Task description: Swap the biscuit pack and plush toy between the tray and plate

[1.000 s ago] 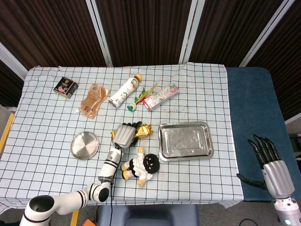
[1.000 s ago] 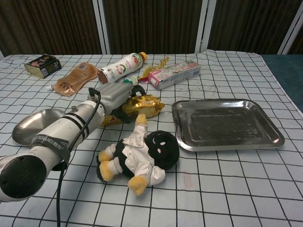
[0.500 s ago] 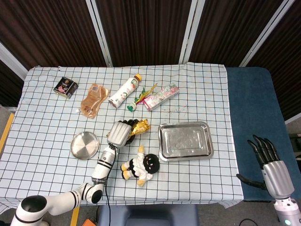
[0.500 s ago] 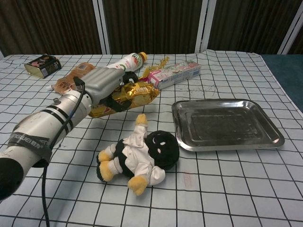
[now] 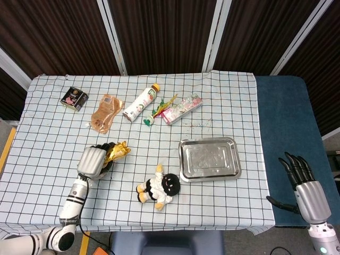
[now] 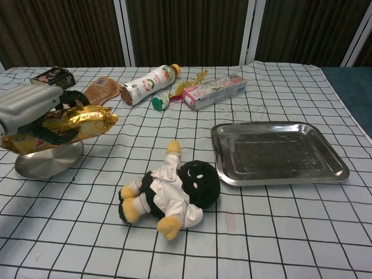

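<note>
My left hand (image 5: 93, 160) (image 6: 29, 107) grips the gold biscuit pack (image 5: 116, 151) (image 6: 64, 128) and holds it just above the round steel plate (image 6: 46, 164), which the hand mostly hides in the head view. The plush toy (image 5: 159, 187) (image 6: 172, 192), black-headed in a white shirt, lies on the cloth between the plate and the empty steel tray (image 5: 208, 159) (image 6: 278, 152). My right hand (image 5: 304, 183) hangs open off the cloth's right side, over the blue table top, holding nothing.
At the back of the table lie a dark tin (image 5: 73, 98), a brown pouch (image 5: 105, 112), a white bottle (image 5: 141, 101), a small green-and-white toy (image 5: 148, 120) and a pink box (image 5: 182, 108). The checked cloth ends at the right edge near the tray.
My left hand has carried the biscuit pack leftward from beside the plush toy to above the plate. The plush toy, the tray and my right hand have stayed put.
</note>
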Available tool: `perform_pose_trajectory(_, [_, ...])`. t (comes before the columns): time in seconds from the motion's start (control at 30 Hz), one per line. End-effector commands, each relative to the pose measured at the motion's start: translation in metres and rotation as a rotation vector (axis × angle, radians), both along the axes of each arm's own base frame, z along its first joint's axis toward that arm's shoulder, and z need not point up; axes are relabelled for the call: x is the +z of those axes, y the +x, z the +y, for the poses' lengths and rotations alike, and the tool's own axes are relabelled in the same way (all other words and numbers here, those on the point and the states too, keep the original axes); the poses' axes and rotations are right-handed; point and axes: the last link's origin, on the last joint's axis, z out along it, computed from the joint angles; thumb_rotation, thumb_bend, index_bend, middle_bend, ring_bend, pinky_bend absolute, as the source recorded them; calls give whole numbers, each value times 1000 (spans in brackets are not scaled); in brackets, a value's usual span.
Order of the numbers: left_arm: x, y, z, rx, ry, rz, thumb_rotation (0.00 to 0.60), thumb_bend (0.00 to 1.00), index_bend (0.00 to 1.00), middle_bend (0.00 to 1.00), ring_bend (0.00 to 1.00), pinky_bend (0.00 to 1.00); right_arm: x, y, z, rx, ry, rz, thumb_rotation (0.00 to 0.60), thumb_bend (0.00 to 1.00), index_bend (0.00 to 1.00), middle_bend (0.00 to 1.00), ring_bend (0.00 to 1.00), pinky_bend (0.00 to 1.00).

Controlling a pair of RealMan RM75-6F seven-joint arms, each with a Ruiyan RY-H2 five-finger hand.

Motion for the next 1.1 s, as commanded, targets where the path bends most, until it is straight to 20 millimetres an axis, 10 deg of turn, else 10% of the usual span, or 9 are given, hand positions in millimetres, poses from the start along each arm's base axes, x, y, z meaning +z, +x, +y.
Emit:
perform_pose_trajectory(0.03, [-3,-9,-9,16,-7,0,600,628,417,650,654,739,-1,0,0,-2,1,-1,600,48,12,0,0,0])
perform_pose_trajectory(0.37, [-15,-21,-5,4,34,-10,600,605,392,537,550,724,0,0,-1,-4,7,-4,600,48,17,0,0,0])
perform_pose_trajectory(1.1, [-10,-29,-11,49,-33,16,600,460,0,64,81,303,-2,0,-1,-7,12,5,600,49,27,0,0,0])
